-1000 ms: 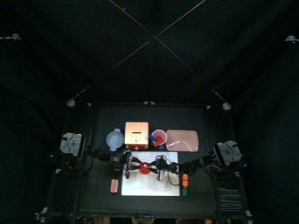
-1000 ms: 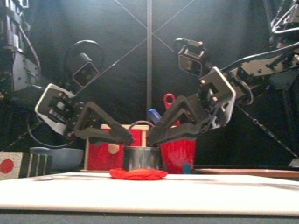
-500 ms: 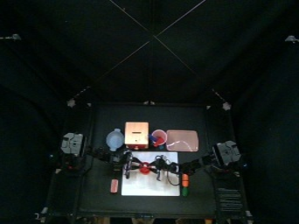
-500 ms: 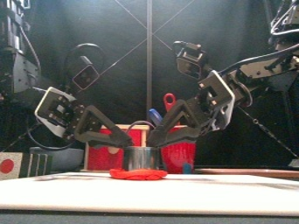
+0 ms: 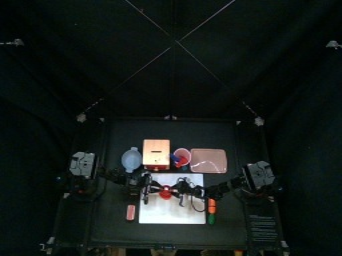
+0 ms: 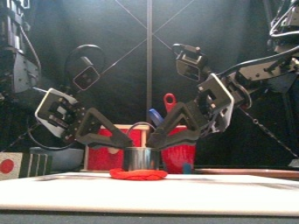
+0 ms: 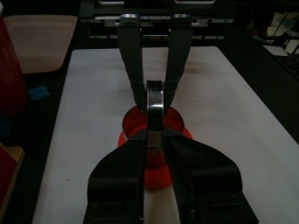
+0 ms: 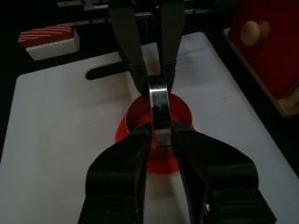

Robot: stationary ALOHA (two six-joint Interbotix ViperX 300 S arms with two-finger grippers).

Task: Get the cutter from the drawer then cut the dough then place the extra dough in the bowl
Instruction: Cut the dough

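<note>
A flat red dough [image 6: 139, 174] lies on the white cutting board [image 5: 190, 213], with the round metal cutter [image 6: 142, 158] standing on top of it. My left gripper [image 6: 129, 147] reaches in from the left and is shut on the cutter's rim [image 7: 153, 98]. From the right, my right gripper [image 6: 158, 142] is shut on the opposite side of the rim [image 8: 158, 96]. Red dough [image 7: 132, 133] shows around the cutter's base in both wrist views [image 8: 140, 122]. In the top view the two grippers meet over the dough [image 5: 166, 195].
Behind the board stand the blue-grey bowl [image 5: 131, 157], the wooden box [image 5: 156, 151] with its red drawer front, the red cup [image 5: 181, 156] holding toy knives, and the pink tray [image 5: 210, 159]. Toy foods lie at the board's left [image 5: 130, 212] and right [image 5: 211, 207].
The right arm's wrist has stayed at about the same height. Both grippers stay shut on the cutter, which has not moved on the dough.
</note>
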